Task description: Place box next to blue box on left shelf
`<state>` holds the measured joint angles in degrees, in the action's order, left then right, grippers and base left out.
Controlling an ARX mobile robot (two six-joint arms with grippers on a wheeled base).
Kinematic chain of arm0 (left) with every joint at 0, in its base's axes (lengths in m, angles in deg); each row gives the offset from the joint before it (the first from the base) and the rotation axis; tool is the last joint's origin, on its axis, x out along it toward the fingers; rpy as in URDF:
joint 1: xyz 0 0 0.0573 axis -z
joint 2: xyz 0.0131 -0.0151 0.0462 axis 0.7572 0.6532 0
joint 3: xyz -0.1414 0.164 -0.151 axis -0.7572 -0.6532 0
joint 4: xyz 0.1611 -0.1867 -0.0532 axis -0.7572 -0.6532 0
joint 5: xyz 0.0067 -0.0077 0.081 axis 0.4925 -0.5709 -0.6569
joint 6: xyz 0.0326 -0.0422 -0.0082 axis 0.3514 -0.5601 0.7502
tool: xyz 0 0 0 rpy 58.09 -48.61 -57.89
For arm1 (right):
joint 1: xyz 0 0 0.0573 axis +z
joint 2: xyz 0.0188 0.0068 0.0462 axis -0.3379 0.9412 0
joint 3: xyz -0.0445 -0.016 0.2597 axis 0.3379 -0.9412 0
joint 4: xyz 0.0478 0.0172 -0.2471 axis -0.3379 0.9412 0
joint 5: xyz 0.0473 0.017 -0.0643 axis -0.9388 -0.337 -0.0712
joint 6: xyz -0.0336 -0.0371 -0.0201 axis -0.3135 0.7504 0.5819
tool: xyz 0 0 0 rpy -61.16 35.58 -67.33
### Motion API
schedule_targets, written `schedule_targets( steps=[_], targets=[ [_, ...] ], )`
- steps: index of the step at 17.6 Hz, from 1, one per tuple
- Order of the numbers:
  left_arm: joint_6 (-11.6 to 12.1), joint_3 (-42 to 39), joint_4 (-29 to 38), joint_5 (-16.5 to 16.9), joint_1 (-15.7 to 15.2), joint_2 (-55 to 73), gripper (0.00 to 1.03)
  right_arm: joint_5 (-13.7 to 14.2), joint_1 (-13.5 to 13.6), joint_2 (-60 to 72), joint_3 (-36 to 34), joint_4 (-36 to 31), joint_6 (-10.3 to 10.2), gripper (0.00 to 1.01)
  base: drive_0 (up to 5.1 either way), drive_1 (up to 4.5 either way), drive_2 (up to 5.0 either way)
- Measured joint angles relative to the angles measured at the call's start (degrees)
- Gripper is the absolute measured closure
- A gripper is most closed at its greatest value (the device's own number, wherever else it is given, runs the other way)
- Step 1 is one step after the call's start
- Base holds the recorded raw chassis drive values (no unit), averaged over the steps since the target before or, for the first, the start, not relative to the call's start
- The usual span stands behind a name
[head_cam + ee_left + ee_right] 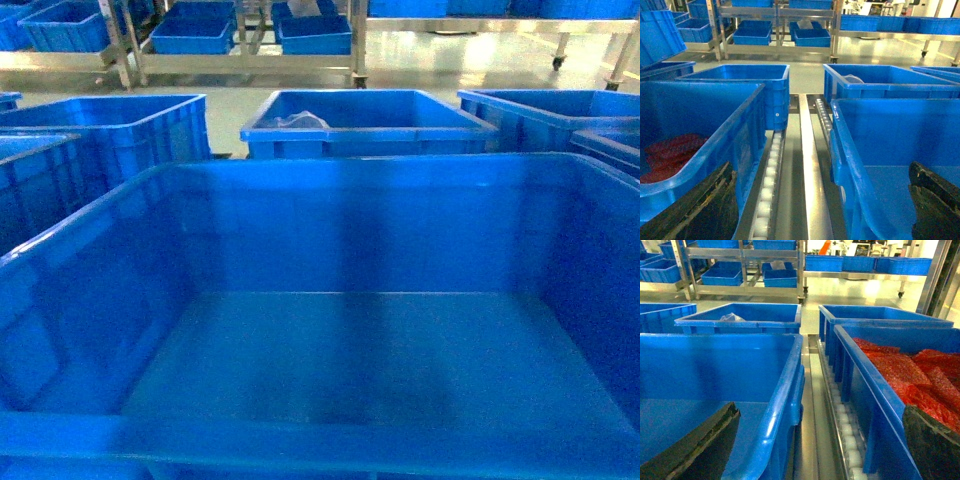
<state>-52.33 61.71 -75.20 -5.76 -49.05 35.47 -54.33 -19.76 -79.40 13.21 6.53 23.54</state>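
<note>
A warehouse floor of pale glossy concrete carries steel roller-conveyor rails (807,165) with blue crates lined up on them. Nearest the head camera sits the large rectangular bright-blue plastic box (330,340), empty, its thick rim filling the lower view.

In the left wrist view the left hand (810,210) has its dark fingers (935,195) wide apart: one lies inside this box's left wall, the other by a neighbouring blue crate holding red bags (670,155). In the right wrist view the right hand (810,450) is likewise spread, one finger inside the box's right wall and one over another blue crate full of red bags (910,375). Neither hand visibly clamps anything.

Behind the box stands a blue crate with a clear plastic bag inside (300,120), flanked by further blue crates. Farthest back, steel shelving racks (240,60) hold smaller blue bins (195,35).
</note>
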Motion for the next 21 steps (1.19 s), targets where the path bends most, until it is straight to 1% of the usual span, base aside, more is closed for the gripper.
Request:
schedule_targets(
  steps=[3, 21],
  targets=[
    [0.0, 0.0, 0.0, 0.0, 0.0, 0.0, 0.06, 0.0, 0.0, 0.0, 0.0, 0.0, 0.0, 0.04, 0.0, 0.0, 0.0],
    [0.0, 0.0, 0.0, 0.0, 0.0, 0.0, 0.05, 0.0, 0.0, 0.0, 0.0, 0.0, 0.0, 0.03, 0.0, 0.0, 0.0]
  ],
)
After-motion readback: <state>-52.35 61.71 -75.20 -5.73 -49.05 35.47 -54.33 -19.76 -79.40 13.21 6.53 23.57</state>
